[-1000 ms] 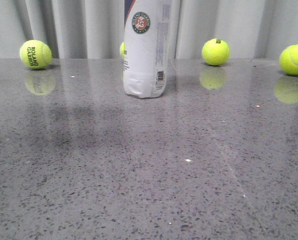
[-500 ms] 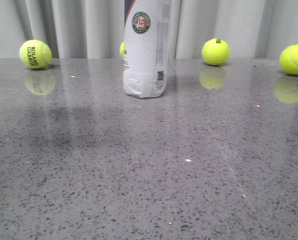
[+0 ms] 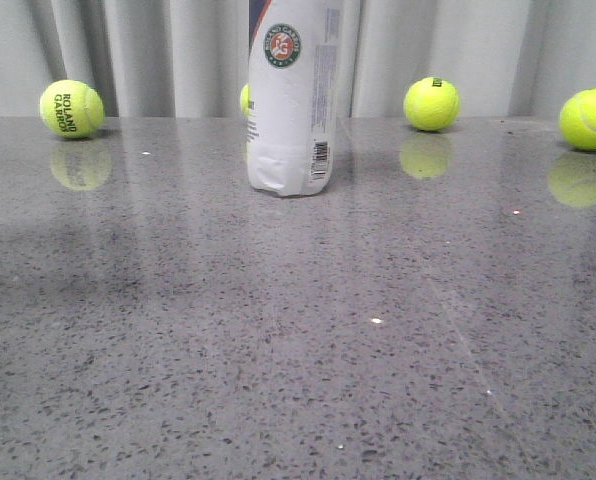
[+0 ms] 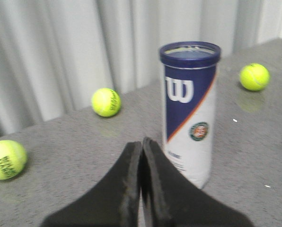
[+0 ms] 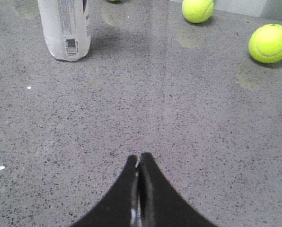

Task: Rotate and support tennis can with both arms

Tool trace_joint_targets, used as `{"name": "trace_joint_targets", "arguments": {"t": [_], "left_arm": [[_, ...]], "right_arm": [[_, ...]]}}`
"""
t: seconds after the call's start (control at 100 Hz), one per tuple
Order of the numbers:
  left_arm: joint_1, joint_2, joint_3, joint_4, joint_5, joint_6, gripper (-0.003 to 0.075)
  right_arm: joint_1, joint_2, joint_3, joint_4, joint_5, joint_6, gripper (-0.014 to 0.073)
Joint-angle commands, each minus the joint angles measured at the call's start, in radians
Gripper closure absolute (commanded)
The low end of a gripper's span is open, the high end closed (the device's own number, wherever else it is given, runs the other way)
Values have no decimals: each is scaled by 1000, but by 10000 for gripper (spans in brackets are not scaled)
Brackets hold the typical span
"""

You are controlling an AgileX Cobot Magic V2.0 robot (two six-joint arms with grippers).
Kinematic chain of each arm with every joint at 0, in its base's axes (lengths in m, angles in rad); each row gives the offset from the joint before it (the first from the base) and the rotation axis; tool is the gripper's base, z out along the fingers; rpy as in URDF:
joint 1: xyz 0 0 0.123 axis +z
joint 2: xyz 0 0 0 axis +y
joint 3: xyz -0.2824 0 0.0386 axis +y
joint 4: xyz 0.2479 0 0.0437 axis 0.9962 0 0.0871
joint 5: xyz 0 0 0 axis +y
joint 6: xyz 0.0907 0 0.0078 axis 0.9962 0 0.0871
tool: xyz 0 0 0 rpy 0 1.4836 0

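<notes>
The tennis can [image 3: 291, 95] stands upright at the far middle of the grey table, its top cut off by the front view. The left wrist view shows it whole [image 4: 189, 113]: navy rim, white W, orange stripe, round logo. The right wrist view shows its barcode end [image 5: 65, 28]. My left gripper [image 4: 141, 144] is shut and empty, well short of the can. My right gripper [image 5: 139, 158] is shut and empty over bare table, far from the can. Neither gripper shows in the front view.
Yellow tennis balls lie along the back by the grey curtain: one far left [image 3: 71, 108], one partly behind the can [image 3: 244, 97], one right of it [image 3: 431, 103], one at the right edge [image 3: 589, 119]. The speckled table [image 3: 298, 340] stretches toward me.
A faint shadow on the table left of the can has shifted leftward and faded. The can and balls have not moved.
</notes>
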Motion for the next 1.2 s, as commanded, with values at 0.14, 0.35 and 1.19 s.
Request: {"name": "trace_joint_targets", "arguments": {"t": [0.14, 0.35, 1.19], "left_arm": [[68, -125, 144, -4, -234, -11, 740], [174, -237, 261, 11, -235, -11, 740], [436, -738, 724, 92, -221, -171, 740]], "right_arm": [[-4, 8, -24, -17, -78, -2, 661], [-4, 8, -24, -17, -78, -2, 661], [-4, 8, -24, -17, -78, -2, 661]]}}
